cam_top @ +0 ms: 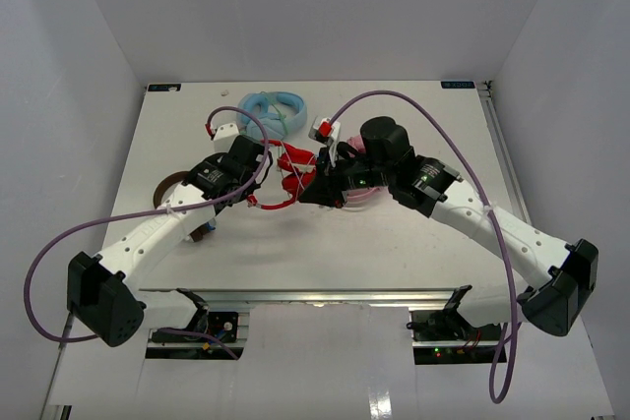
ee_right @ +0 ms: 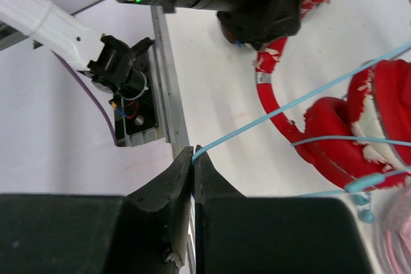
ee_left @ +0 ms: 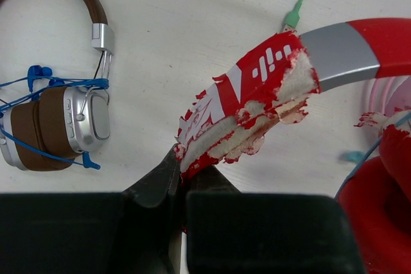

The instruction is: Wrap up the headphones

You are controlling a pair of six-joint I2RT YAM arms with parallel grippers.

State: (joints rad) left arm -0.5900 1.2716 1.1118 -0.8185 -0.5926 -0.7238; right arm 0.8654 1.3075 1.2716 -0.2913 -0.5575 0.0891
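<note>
L gripper (ee_left: 181, 170), bottom centre of left wrist view: clenched on flaking headband (ee_left: 257, 94). R gripper (ee_right: 193, 158): pinched on thin pale-blue cable (ee_right: 270, 115). Red headphones (cam_top: 291, 164) sit mid-frame in top view, betw. both arms. Judged: light, band springy. Vinyl skin crumbles off the foam, so hold the silver slider (ee_left: 340, 56). Cable limp, slippery.

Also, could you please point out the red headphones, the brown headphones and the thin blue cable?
red headphones (ee_left: 263, 68): left wrist view, on the peeling headband padding.
brown headphones (ee_left: 42, 120): left wrist view, on the brown earcup.
thin blue cable (ee_right: 289, 107): right wrist view, on the taut stretch.
</note>
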